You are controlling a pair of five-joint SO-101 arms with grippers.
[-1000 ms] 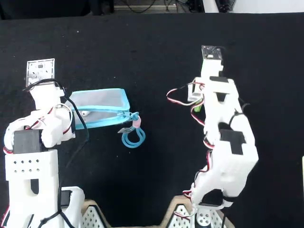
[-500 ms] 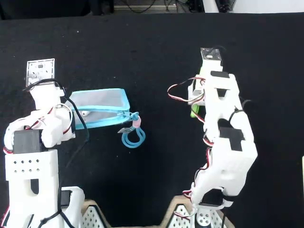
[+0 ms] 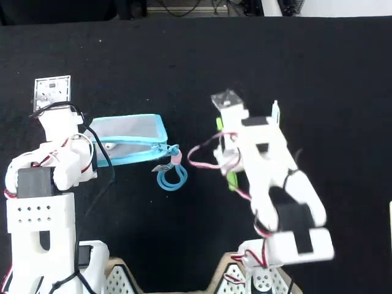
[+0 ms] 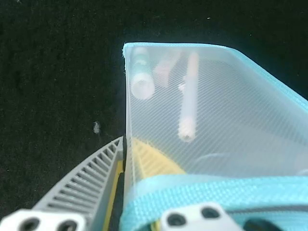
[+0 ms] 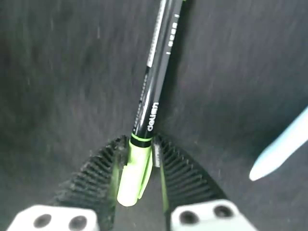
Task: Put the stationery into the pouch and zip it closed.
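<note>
Our right end effector (image 5: 139,144) grips the pen (image 5: 156,86) by its green cap, mid-table. We judge it light, stiff and rather slick. Our left end effector (image 4: 123,161) pinches the floppy pouch (image 3: 128,138) by its end, near the table's left edge.

I found the flat turquoise-trimmed mesh pouch (image 3: 131,138) lying on the left part of the black cloth table (image 3: 184,55), its left edge clamped between the jaws of the left gripper (image 4: 124,144). Inside it, a white plastic stick (image 4: 189,108) lay beside a stubby pale cylinder (image 4: 141,77). The looped blue zip cord (image 3: 172,179) lay at the pouch's right corner, on the side nearer the arms. Right of that and apart from it, over the table's middle, the right gripper (image 5: 139,144) clasped the black pen with green cap (image 5: 155,72). A pale blue plastic pen (image 5: 279,149) lay near it.
</note>
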